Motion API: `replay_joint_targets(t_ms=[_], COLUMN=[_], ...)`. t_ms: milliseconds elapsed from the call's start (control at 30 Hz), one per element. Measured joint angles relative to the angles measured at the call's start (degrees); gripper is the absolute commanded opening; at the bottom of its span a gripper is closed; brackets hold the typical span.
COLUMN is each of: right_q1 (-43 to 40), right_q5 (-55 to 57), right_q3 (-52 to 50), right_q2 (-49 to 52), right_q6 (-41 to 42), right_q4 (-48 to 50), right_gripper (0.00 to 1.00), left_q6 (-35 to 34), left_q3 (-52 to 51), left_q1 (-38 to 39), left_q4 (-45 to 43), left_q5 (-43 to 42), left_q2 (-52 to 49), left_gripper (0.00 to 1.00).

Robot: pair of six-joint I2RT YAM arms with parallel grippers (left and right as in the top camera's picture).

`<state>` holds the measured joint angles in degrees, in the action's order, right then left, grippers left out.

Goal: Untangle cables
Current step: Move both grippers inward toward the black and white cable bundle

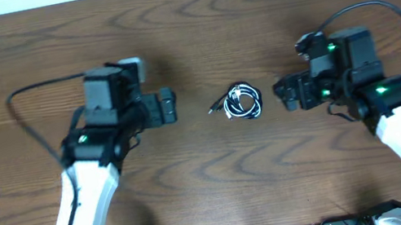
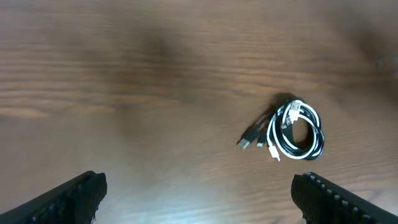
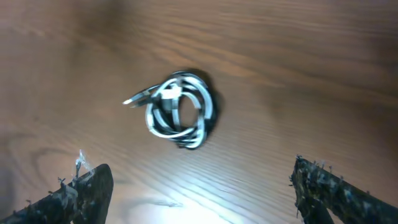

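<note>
The cables [image 1: 242, 101] are a white cord and a black cord coiled together in one small bundle on the wooden table, between my two arms. Their plug ends stick out to the left. My left gripper [image 1: 169, 105] is open and empty, left of the bundle and apart from it. My right gripper [image 1: 287, 95] is open and empty, right of the bundle and apart from it. The bundle shows in the left wrist view [image 2: 292, 127], ahead of the open fingers [image 2: 199, 193]. It also shows in the right wrist view [image 3: 180, 112], ahead of the open fingers [image 3: 202, 190].
The brown wooden table [image 1: 186, 32] fills the view. A thick black robot wire loops behind each arm, at the left [image 1: 25, 102] and at the right [image 1: 390, 13]. The arm bases sit at the front edge.
</note>
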<state>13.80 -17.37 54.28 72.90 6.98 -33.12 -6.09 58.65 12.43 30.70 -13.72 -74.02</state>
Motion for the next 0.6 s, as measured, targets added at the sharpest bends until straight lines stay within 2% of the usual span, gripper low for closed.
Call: replay_joint_targets(t_ms=[67,267,467,600], right_q1=[2.4,7.3,8.4,8.5], right_q5=[1.3,4.3,5.2,5.4], right_q3=[0.0,0.1,0.1,0.1], right_q2=[1.8,10.0,18.0,22.1], right_q6=[1.8,7.8,13.3,16.5], right_q4=[0.4,2.8,5.9,7.2], right_gripper=[0.88,0.77,0.73,0.64], left_q6=[-0.1,-0.1,-0.5,-1.4], left_q3=[0.0,0.0,0.0,0.0], left_q1=[1.2,5.2,8.9,10.8], left_q4=[-2.2,-7.6,-13.6,-16.5], left_q5=[0.0,-1.0,-2.8,-3.0], left_q2=[-3.5,-13.9,-20.9,-24.4], left_gripper=[1.0,1.0,1.0,1.0])
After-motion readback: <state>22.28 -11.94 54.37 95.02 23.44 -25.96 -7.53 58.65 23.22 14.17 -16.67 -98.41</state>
